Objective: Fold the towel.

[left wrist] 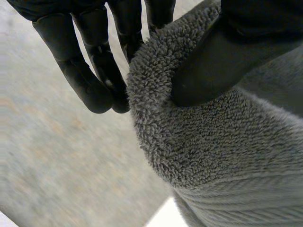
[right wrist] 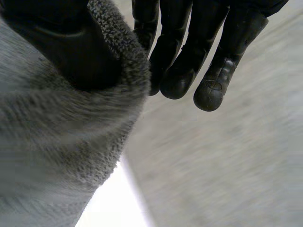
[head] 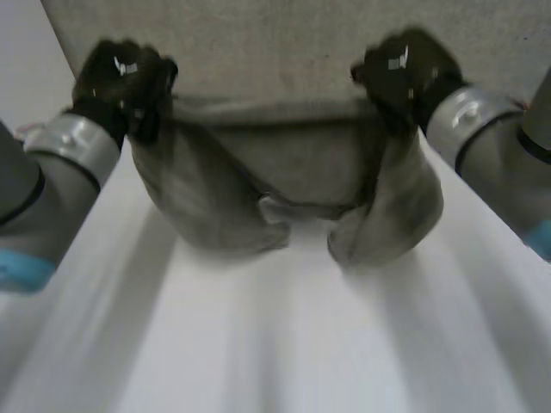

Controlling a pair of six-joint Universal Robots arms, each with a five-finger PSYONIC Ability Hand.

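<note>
There is one grey towel (head: 293, 163), a single piece of terry cloth. There are two black hands, the left hand (head: 120, 73) and the right hand (head: 405, 69). There are two grey arms, the left arm (head: 34, 198) and the right arm (head: 491, 146). There is one white table (head: 284, 344).

A smooth white tabletop (head: 275, 344) takes up the lower half of the head view and widens toward the bottom edge. Faint pale-grey streaks cross it, running from the middle toward the lower corners. Across the upper middle of the frame lies a flat, speckled grey-beige surface (head: 258, 43) with a slanted left edge; whether it is cloth, flooring or a wall cannot be told. In the upper left corner is a plain pale-grey area (head: 21, 60). The light is soft and even.
</note>
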